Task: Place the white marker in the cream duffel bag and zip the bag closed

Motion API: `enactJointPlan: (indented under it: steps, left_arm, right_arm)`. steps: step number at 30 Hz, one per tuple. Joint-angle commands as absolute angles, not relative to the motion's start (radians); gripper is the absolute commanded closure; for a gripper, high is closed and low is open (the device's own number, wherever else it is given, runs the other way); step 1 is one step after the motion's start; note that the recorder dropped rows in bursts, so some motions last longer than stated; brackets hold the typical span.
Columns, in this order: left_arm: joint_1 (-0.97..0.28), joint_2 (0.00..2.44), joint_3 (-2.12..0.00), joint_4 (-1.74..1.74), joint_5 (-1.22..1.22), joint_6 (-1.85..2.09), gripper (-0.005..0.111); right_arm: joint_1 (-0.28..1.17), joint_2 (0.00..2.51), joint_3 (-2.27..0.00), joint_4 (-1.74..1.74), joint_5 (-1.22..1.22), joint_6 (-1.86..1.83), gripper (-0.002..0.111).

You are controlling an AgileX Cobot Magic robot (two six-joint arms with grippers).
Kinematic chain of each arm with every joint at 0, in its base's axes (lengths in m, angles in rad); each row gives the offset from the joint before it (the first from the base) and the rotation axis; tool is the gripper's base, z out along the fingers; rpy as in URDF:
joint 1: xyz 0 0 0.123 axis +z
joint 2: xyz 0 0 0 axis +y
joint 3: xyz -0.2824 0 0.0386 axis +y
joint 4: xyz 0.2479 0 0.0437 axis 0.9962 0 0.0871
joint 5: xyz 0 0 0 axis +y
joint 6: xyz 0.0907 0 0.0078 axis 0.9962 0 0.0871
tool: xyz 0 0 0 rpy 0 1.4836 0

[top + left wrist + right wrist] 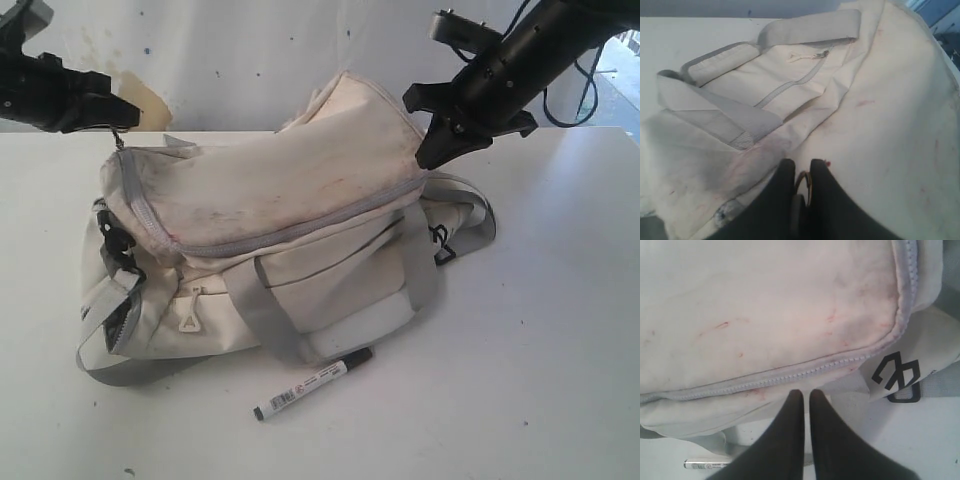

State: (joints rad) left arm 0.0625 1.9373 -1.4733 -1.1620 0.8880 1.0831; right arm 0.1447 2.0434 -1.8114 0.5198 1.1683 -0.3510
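Note:
The cream duffel bag (290, 220) lies across the middle of the table, and its grey zipper (290, 228) runs along the top flap. On the table in front of the bag lies the white marker (312, 383), black cap to the right; it also shows in the right wrist view, white marker (705, 463). My left gripper (125, 118) sits at the bag's top left corner. Its jaws are shut on a thin brownish zipper pull loop (804, 181) over the cream duffel bag (890, 125). Above the bag's right end my right gripper (425, 160) (806, 392) is shut and holds nothing.
Grey carry straps (265, 320) drape down the bag's front, and one strap (480, 215) loops out on the right. A black buckle (115, 245) is at the left end. The white table (520, 360) extends right and forward of the bag. A stained wall stands behind.

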Motion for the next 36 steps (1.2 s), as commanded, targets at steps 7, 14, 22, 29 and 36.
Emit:
enactJointPlan:
  steps: [7,14,22,29,36]
  left_arm:
    - [-0.014,1.921,-1.479,-1.089,0.856,1.126,0.078]
    - [-0.022,1.925,-1.479,-1.076,0.892,1.128,0.052]
    - [-0.022,1.925,-1.479,-1.067,0.861,1.039,0.033]
    - [-0.022,1.925,-1.479,-0.905,0.714,0.684,0.032]
    - [0.018,1.925,-1.479,-0.863,0.692,0.559,0.032]
  right_arm:
    - [0.158,2.032,-1.812,0.523,1.156,-0.363,0.105]
    - [0.158,2.032,-1.812,0.523,1.153,-0.363,0.105]
    - [0.169,2.032,-1.812,0.527,1.15,-0.365,0.103]
    - [0.222,2.032,-1.812,0.527,1.138,-0.43,0.081]
    - [0.255,2.032,-1.812,0.529,1.094,-0.443,0.066]
